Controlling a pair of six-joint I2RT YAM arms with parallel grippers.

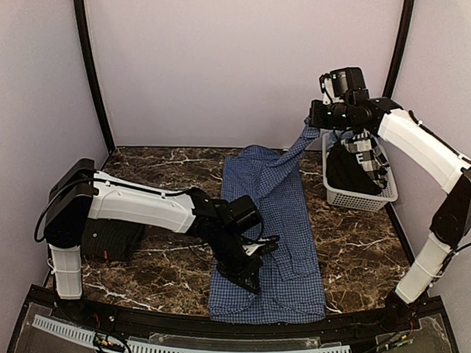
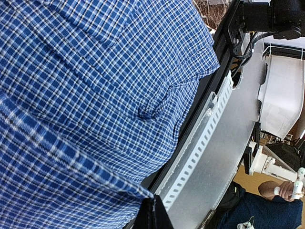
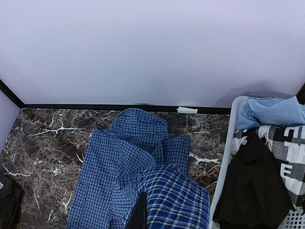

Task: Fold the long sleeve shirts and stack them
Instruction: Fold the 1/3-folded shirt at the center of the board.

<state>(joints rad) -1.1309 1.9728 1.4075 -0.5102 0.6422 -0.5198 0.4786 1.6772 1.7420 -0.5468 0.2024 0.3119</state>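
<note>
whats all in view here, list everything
blue check shirt: one, blue with dark check, spread mid-table, one sleeve lifted
dark shirt: one, near-black, compact pile at the table's left by the left arm's base
basket: one, white slatted plastic, far right of the table
clothes in basket: several, black, grey-white print, light blue
table: one, dark marble
left gripper: black, down on the blue check shirt's near part, jaws hidden
right gripper: black, raised by the basket, shut on the lifted sleeve
</note>
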